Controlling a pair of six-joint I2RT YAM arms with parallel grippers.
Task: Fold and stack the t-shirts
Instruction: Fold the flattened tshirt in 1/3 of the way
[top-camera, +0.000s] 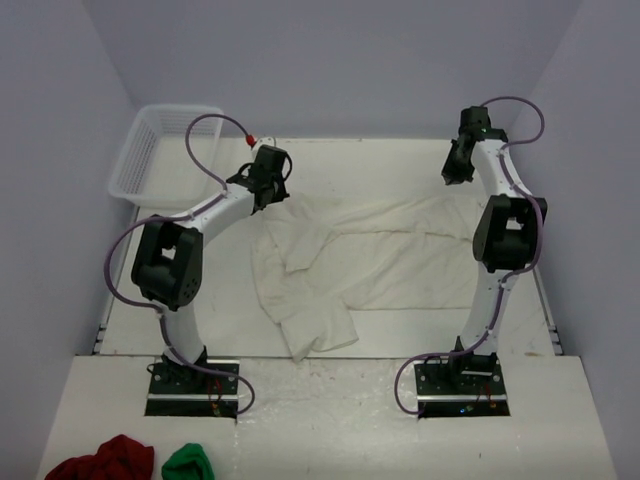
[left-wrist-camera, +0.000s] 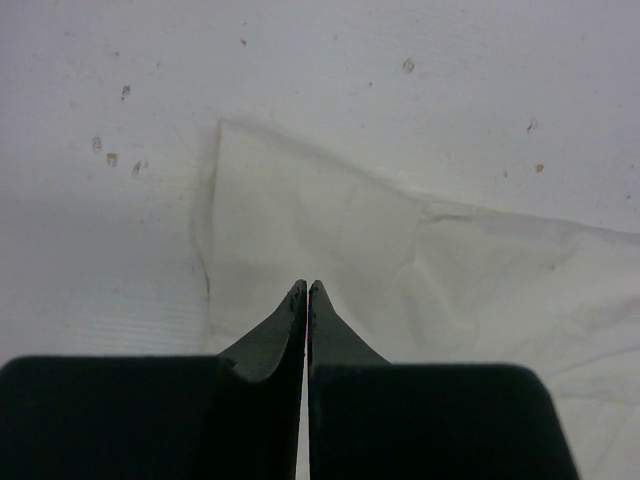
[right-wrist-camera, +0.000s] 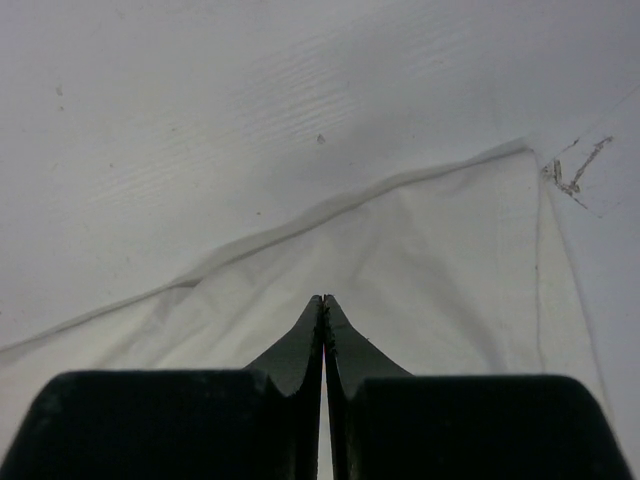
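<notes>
Nearest the viewer, on the front ledge beside the arm bases, lie a dark red cloth bundle (top-camera: 100, 460) and a small bright green cloth bundle (top-camera: 188, 465), neither of them part of the fold. Beyond them a single plain off-white cotton t-shirt (top-camera: 400, 250) lies crumpled on the white table (top-camera: 350, 160). Its long axis runs left to right between the two arms, and a rumpled lobe trails toward the near edge on the left. At the garment's far edge, the black two-finger left gripper (left-wrist-camera: 306, 290) sits over the far-left corner and the black two-finger right gripper (right-wrist-camera: 324, 300) over the far-right corner, so each arm is nearest its own end. Both pairs of jaws are pressed together, tips pointing at the cloth; no fabric is caught between them. The corner's hem lies just ahead of each claw, with the cloth running on beneath the fingers. Farthest, at the rear left, stands a white plastic mesh basket (top-camera: 135, 165), apart from the t-shirt.
</notes>
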